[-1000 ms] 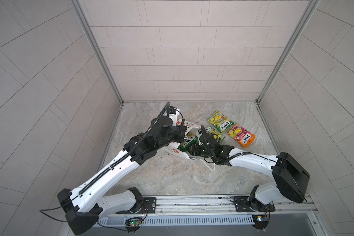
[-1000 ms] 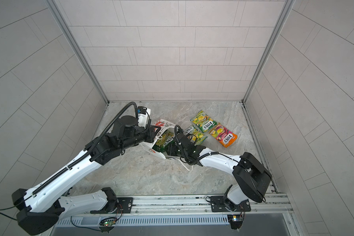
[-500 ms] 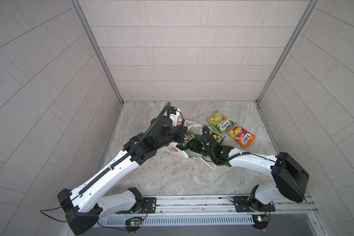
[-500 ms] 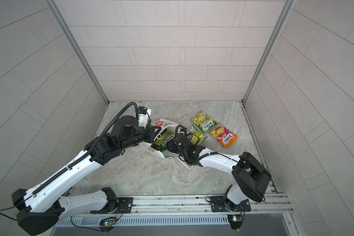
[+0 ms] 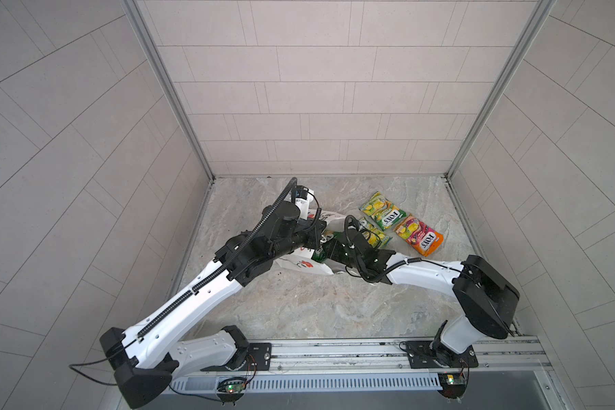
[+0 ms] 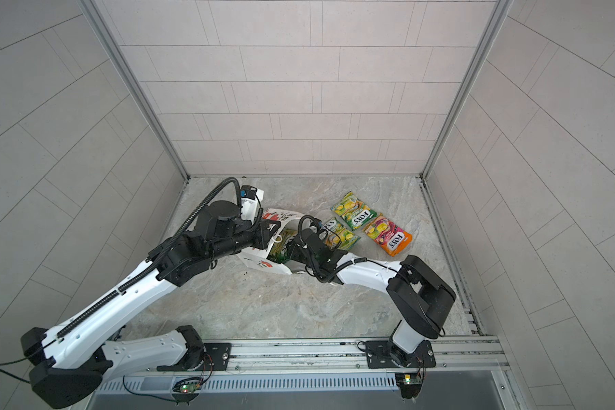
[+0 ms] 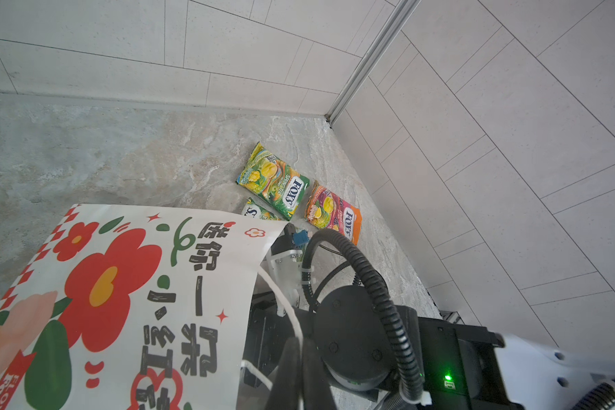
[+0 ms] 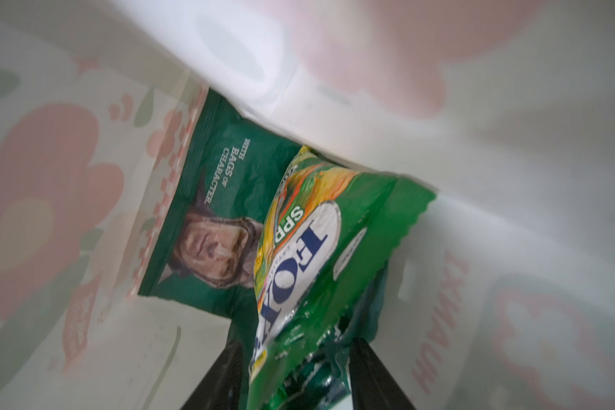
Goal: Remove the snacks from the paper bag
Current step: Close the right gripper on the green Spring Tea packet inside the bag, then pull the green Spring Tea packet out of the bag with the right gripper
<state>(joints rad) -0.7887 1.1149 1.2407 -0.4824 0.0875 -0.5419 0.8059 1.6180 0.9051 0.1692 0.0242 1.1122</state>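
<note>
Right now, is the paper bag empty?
No, the right wrist view shows a crisp bag and a packet inside the paper bag.

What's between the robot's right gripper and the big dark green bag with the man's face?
A yellow-green FOX'S packet, caught in the right gripper, covers part of the dark green bag inside the paper bag. The right wrist view shows it.

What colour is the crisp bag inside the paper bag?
The crisp bag is dark green, clearest in the right wrist view.
</note>
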